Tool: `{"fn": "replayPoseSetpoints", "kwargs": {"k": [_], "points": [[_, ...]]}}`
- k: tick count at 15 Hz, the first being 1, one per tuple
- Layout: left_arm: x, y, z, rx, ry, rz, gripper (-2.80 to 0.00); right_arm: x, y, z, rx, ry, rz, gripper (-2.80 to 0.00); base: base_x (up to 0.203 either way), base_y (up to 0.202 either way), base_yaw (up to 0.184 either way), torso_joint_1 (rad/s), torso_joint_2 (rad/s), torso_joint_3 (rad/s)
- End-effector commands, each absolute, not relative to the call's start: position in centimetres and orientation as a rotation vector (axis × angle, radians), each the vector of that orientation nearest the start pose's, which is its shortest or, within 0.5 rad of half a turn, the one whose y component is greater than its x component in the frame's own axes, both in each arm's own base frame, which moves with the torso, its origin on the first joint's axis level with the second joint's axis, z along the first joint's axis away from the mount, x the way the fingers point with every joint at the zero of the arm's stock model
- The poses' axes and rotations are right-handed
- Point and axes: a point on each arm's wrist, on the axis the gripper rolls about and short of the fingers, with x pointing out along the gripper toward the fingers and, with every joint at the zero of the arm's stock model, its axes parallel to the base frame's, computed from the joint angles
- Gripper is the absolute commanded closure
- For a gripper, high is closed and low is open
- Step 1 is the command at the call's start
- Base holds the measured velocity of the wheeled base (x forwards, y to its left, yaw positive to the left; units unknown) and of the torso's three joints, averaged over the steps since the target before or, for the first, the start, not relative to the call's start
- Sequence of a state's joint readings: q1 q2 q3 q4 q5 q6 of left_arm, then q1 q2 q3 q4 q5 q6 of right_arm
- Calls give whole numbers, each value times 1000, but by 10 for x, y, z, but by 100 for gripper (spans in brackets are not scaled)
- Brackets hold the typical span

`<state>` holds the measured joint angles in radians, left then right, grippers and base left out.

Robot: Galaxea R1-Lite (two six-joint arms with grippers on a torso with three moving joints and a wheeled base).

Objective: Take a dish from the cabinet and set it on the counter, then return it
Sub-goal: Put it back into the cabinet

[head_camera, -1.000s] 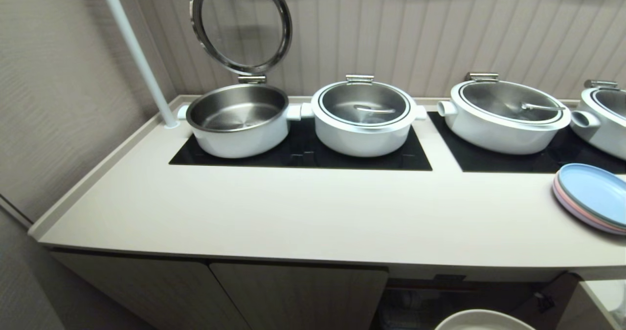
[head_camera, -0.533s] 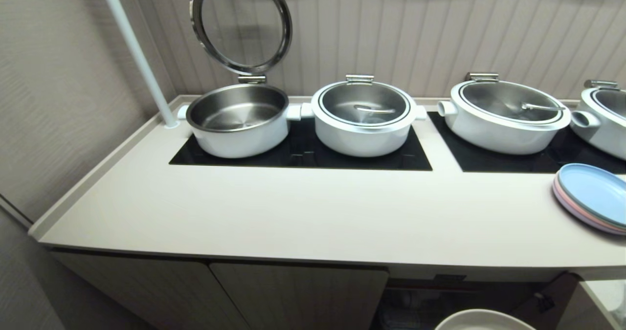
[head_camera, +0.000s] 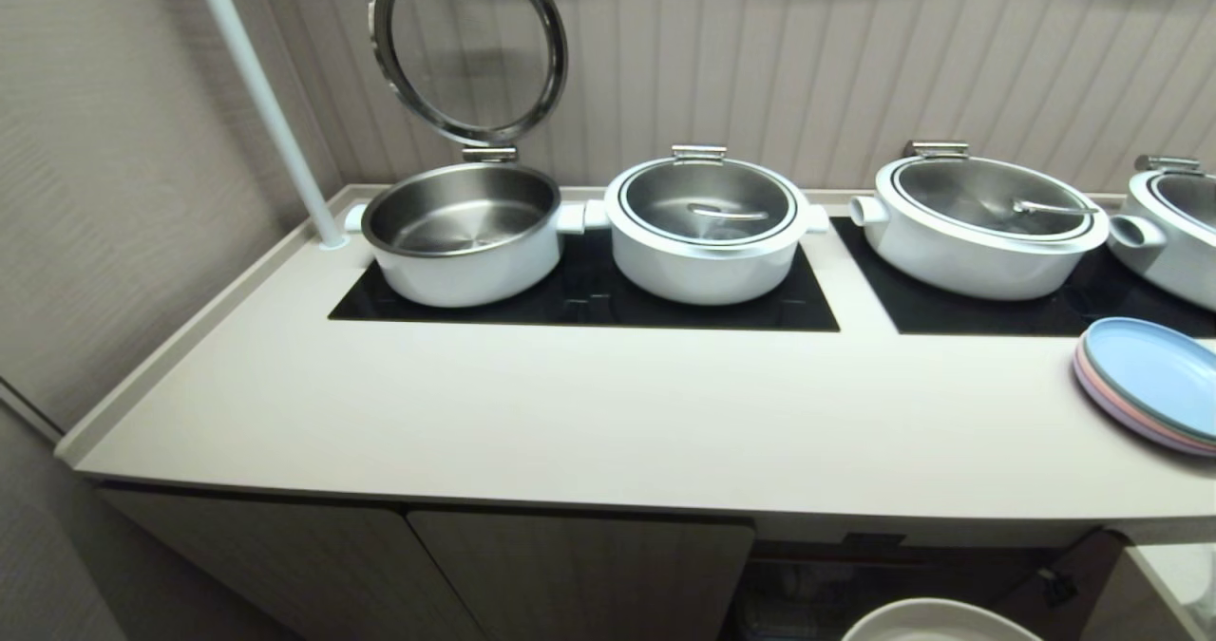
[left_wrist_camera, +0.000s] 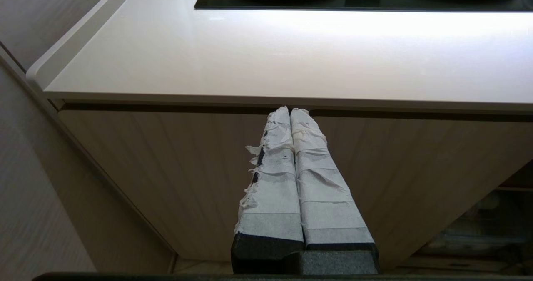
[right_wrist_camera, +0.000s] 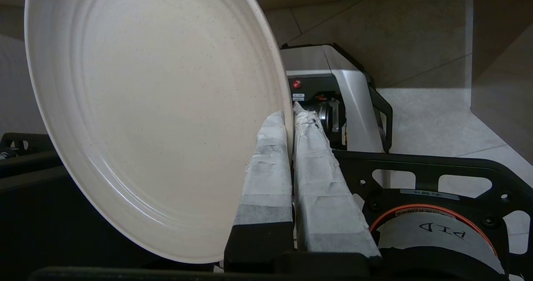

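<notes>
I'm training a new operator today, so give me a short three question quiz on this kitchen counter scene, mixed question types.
1. True or false: the right hand is clamped on the rim of the dish.
2. Which pot has its lid raised? A) the leftmost pot B) the second pot C) the third pot
3. Fill in: the left hand holds ____.

Key: 1 true; 2 A; 3 nothing.

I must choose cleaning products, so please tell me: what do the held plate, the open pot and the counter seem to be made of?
The plate: probably glazed ceramic or melamine; cream, faintly speckled, with a soft sheen. The open pot: a brushed steel inside showing circular marks, and a glossy white outer shell of unclear material. The counter: smooth matte beige, maybe solid surface or laminate, with an inset glossy black glass panel.
</notes>
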<state>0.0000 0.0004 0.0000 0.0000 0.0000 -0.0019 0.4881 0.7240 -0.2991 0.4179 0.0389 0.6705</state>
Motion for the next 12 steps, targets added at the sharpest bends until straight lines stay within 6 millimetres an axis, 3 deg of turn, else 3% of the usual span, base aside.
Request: {"fn": "replayPoseSetpoints", "kwargs": {"k": [1, 12], "points": [[-23, 0, 75, -3, 0, 0, 0, 29, 16, 119, 430, 957, 193, 0, 0, 0, 0, 0, 0, 0], [-23, 0, 75, -2, 0, 0, 0, 29, 16, 119, 434, 964, 185, 0, 0, 0, 0, 0, 0, 0]]}}
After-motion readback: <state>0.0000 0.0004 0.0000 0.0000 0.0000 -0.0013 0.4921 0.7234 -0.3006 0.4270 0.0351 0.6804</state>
